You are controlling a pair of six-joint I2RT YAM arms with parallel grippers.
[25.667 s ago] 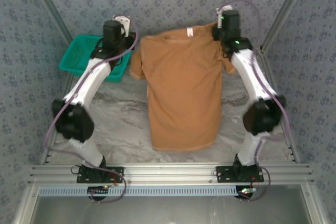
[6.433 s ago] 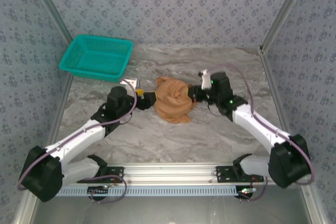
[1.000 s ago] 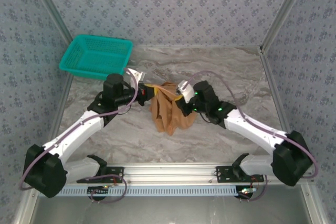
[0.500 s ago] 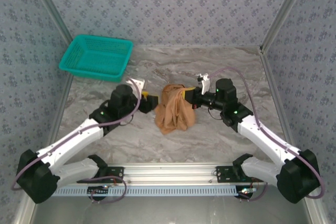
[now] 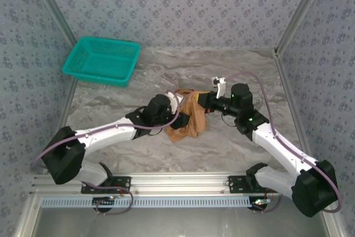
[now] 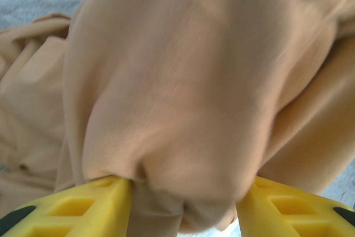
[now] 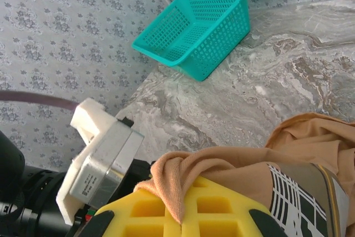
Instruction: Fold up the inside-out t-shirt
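Observation:
The inside-out t-shirt (image 5: pixel 190 119) is a bunched orange-tan heap at the table's middle. From the right, my right gripper (image 5: pixel 203 102) is shut on its upper edge; in the right wrist view a fold of the cloth (image 7: pixel 233 162) is pinched between the yellow fingers (image 7: pixel 222 209) of the right gripper (image 7: pixel 181 210). From the left, my left gripper (image 5: pixel 178 116) is pressed into the heap. In the left wrist view the left gripper (image 6: pixel 186 195) has its yellow fingers (image 6: pixel 83 209) standing apart, and a bulge of the shirt (image 6: pixel 188 81) fills the gap between them.
A teal mesh basket (image 5: pixel 101 60) stands at the back left, seen too in the right wrist view as the basket (image 7: pixel 199 31). Marbled table (image 5: pixel 249 76) lies bare behind and to the right. A metal rail (image 5: pixel 177 181) runs along the near edge.
My left gripper has let go, opened, and swung right into the shirt heap. The right gripper closed further on the cloth, shifting left and coming down.

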